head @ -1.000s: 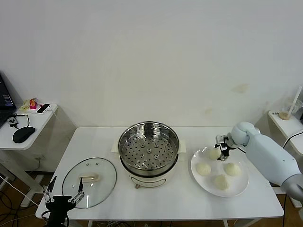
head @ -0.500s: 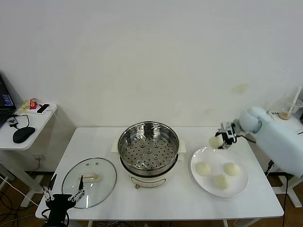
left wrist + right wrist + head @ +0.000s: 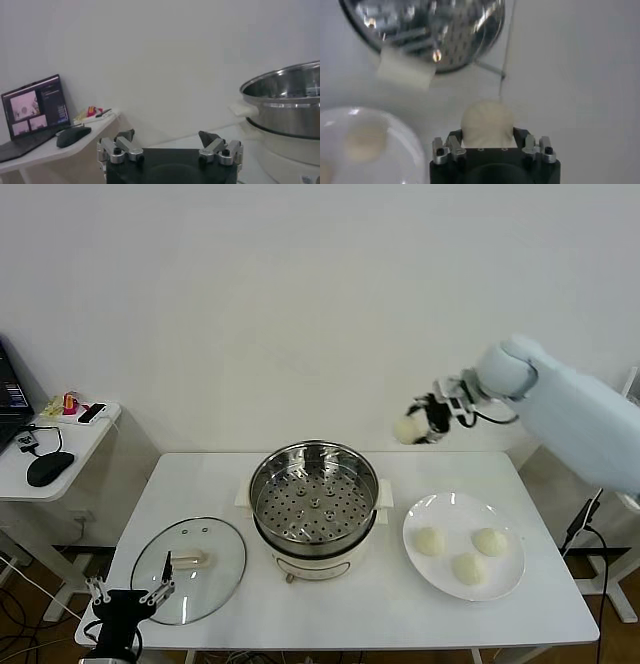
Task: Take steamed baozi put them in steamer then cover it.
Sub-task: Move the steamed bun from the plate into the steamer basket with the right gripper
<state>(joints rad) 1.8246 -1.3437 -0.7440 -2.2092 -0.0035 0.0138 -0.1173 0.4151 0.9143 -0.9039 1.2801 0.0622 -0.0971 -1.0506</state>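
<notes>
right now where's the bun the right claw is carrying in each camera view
Head view: the held baozi sits in the right claw, in the air beyond the steamer, on its right-hand side.
Left wrist view: not in it.
Right wrist view: the baozi fills the claw, mid-frame.
Shared landmark: the steamer, also in the left wrist view.

left gripper [image 3: 170, 145] spread wide | steamer [image 3: 287, 100] beside | laptop [image 3: 35, 107] behind

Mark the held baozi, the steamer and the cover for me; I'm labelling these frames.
held baozi [image 3: 407, 429], head view, its rounded middle.
steamer [image 3: 262, 476], head view, left steel rim.
cover [image 3: 187, 560], head view, its cream handle.
</notes>
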